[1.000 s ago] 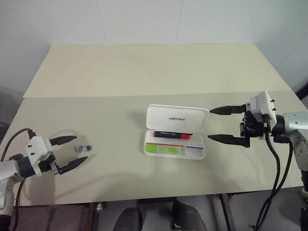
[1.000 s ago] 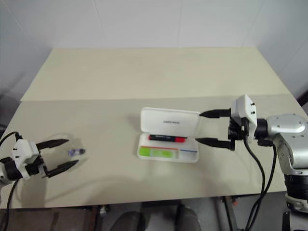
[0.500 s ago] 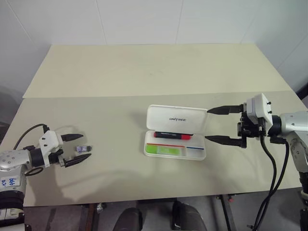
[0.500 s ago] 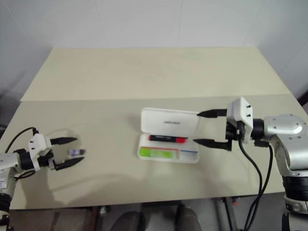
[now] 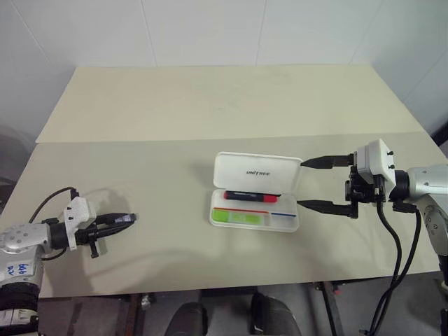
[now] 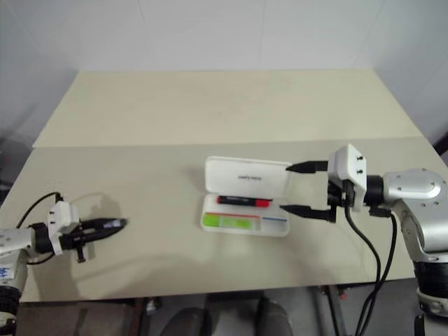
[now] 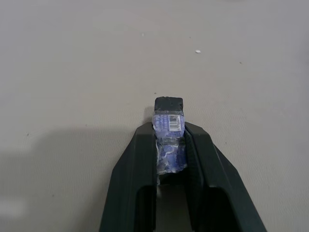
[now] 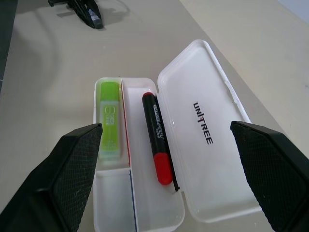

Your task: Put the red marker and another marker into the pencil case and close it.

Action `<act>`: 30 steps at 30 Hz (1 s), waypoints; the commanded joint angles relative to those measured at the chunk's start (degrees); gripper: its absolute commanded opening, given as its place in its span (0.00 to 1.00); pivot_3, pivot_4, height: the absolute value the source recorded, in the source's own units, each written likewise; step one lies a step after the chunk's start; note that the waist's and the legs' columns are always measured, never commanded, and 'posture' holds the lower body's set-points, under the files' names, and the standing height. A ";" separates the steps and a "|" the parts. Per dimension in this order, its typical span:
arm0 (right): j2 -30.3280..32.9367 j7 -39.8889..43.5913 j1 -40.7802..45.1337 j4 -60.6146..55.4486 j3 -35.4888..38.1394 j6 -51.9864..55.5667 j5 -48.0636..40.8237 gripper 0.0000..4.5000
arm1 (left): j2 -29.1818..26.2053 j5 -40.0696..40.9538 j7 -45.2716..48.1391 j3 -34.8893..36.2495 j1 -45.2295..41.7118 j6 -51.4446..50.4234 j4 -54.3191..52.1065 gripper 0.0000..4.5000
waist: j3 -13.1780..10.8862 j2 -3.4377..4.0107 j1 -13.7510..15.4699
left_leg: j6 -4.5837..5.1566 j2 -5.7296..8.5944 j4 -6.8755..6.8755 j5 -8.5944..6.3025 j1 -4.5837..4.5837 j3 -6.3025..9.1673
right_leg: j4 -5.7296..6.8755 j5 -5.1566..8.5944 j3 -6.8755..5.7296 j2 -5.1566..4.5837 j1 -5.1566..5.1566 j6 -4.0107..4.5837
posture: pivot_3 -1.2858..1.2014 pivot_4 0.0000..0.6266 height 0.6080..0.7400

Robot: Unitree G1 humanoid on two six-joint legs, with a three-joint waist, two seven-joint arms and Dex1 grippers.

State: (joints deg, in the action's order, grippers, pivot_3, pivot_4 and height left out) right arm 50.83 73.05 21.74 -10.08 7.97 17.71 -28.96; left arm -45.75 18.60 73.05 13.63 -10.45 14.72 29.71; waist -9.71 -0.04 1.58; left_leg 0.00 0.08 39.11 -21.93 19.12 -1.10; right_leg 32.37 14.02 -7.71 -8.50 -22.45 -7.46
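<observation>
Head view: the pencil case (image 5: 255, 199) lies open mid-table; the right gripper (image 5: 316, 183) beside it gapes wide, empty.

Left wrist view: the left gripper (image 7: 170, 145) pinches a small blue-wrapped object (image 7: 169, 140).

Right wrist view: the red marker (image 8: 158, 137) and green highlighter (image 8: 109, 118) lie inside — separate compartments.

"UNITREE" printed in dark capitals on the open lid of the pencil case (image 8: 203, 130), between the right gripper's (image 8: 169, 174) fingers.

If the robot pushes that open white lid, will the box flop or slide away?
The pencil case looks like stiff plastic, so its lid should probably swing shut rather than bend. It seems light, holding just the red marker and green highlighter, so it might skid across the smooth table.
</observation>
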 commanded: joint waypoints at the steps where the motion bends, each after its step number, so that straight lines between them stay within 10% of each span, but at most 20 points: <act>1: 1.12 -0.14 -0.04 -1.59 1.70 -0.36 -0.73 1.00 | 1.38 1.63 -1.67 -0.31 1.03 -2.65 -6.48 0.09 | 0.00 -0.01 0.07 | 0.00 0.00 0.00 0.00 0.01 0.03 | 0.03 -0.02 0.00 0.00 0.00 0.04 | 0.52 0.24 1.00; 13: 0.93 -1.29 -1.95 0.41 2.08 -0.92 0.64 1.00 | 3.29 8.63 -4.33 -5.47 -5.55 -21.20 -31.79 0.09 | 0.00 -0.13 -0.10 | 0.01 0.00 0.00 0.00 0.08 0.00 | -0.06 -0.04 -0.05 0.04 -0.01 0.05 | 0.52 0.24 1.00; 30: 4.29 -2.09 -18.01 -1.45 13.92 -5.33 1.33 1.00 | 19.85 4.25 -9.87 -22.82 -22.44 -30.26 -31.37 0.09 | 0.02 -0.15 0.49 | 0.04 0.00 0.06 0.02 0.06 -0.21 | -0.26 -0.07 -0.02 0.08 0.09 -0.01 | 0.52 0.24 1.00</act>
State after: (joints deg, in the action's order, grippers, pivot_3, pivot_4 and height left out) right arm 54.08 71.68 4.59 -9.01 18.89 12.74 -26.92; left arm -27.15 24.54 64.22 -7.94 -31.69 -16.40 -2.80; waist -9.69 -0.19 2.07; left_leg 0.04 0.07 39.18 -21.91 19.17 -1.36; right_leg 32.10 13.94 -7.73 -8.41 -22.36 -7.47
